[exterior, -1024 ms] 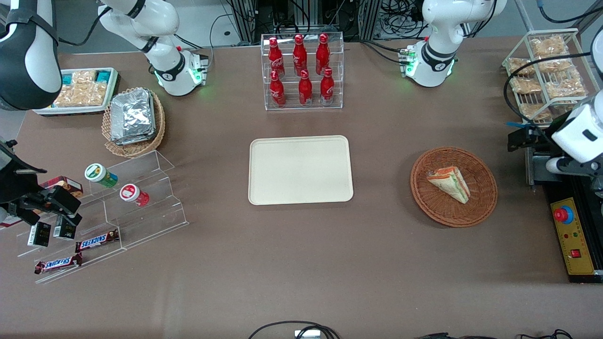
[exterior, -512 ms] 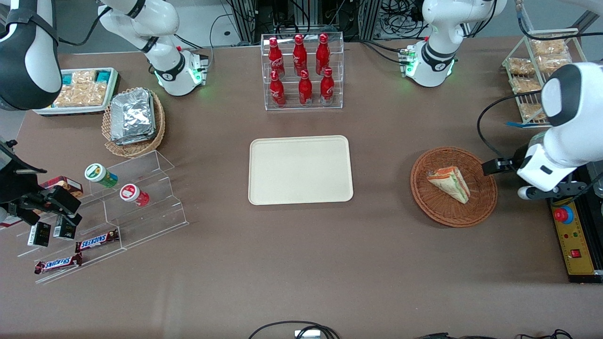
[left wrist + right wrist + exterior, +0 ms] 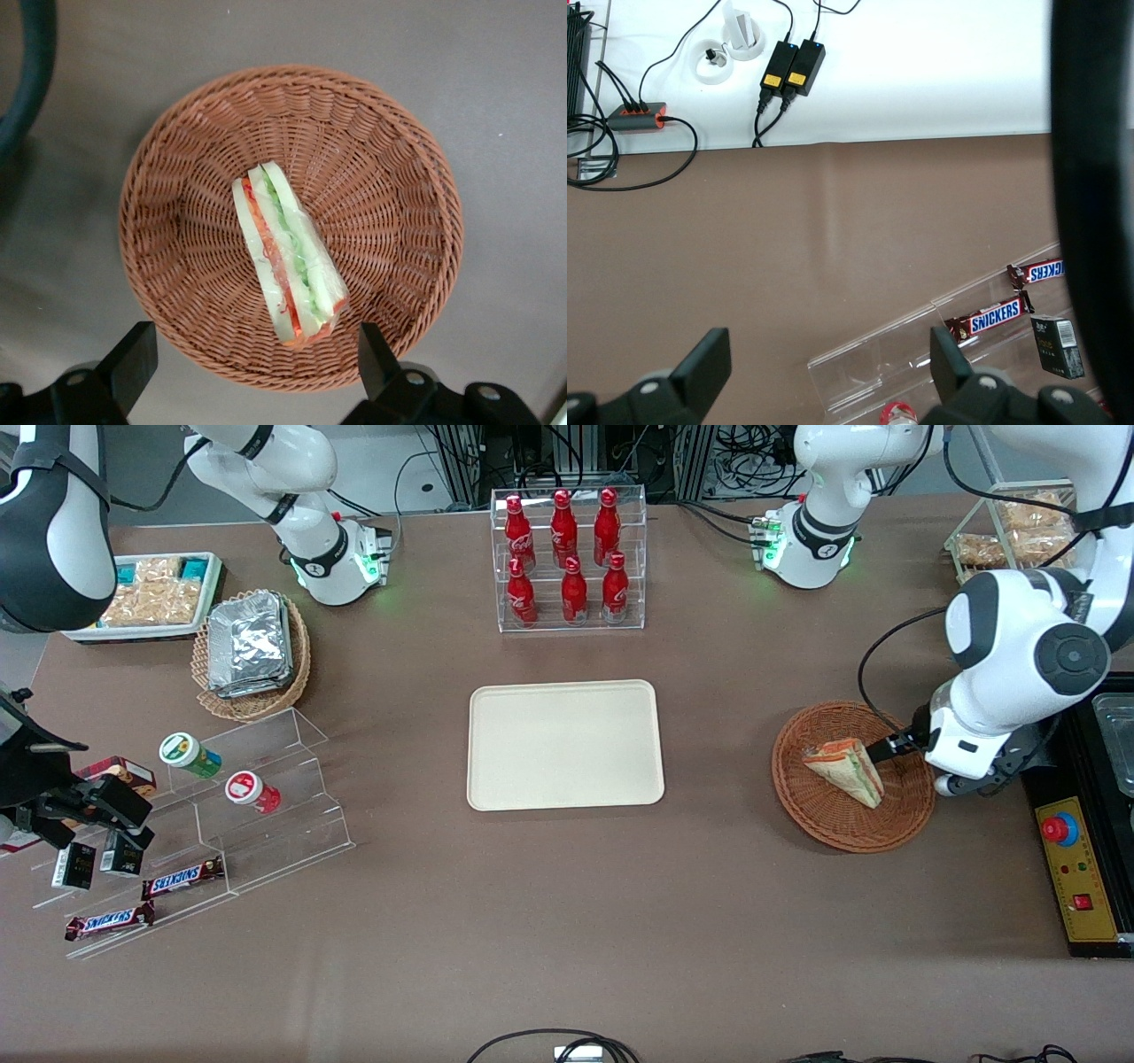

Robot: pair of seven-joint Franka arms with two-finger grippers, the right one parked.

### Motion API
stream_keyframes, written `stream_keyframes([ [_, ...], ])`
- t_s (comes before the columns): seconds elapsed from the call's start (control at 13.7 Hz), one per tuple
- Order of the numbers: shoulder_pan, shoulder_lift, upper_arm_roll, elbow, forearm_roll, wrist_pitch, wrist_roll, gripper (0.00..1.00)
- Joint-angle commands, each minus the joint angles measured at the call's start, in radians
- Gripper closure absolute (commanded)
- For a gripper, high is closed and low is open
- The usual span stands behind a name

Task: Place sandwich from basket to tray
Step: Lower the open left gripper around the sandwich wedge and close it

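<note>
1. One sandwich (image 3: 846, 770) lies in the round reddish-brown basket (image 3: 819, 822) at the right of the front frame, a pale wedge with orange, red and green layers under clear wrap.
2. In the left wrist view the sandwich (image 3: 286, 256) lies near the middle of the basket (image 3: 186, 177), its layered edge facing up and its length running diagonally across the weave.
3. The gripper (image 3: 889, 747) hangs over the basket's rim on the side toward the working arm's end of the table, right of centre in the front frame, just beside the sandwich's upper corner; it is well above the wrap, not touching it.
4. From the wrist the gripper (image 3: 252, 357) shows its jaws spread wide, with nothing between them, one dark finger (image 3: 133, 359) over the basket's rim and the other on the opposite side of the sandwich's end.
5. The tray (image 3: 565, 745) sits at the centre of the front frame, cream-beige, flat and bare, well apart from the basket.
6. A clear rack of red bottles (image 3: 567, 558) stands at upper centre, farther from the front camera than the tray.
7. A lighter wicker basket of foil packs (image 3: 251, 644) rests at upper left, toward the parked arm's end of the table.
</note>
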Motion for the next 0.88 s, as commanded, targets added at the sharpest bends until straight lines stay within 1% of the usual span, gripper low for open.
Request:
stream_keyframes([
  [0.0, -0.015, -0.036, 0.003, -0.077, -0.008, 0.06, -0.052, 0.0],
  [0.15, -0.021, -0.027, 0.003, -0.123, -0.007, 0.132, -0.109, 0.0],
  [0.29, -0.022, -0.027, 0.003, -0.184, -0.007, 0.22, -0.128, 0.0],
  [0.8, -0.022, 0.027, 0.003, -0.246, -0.007, 0.379, -0.24, 0.0],
])
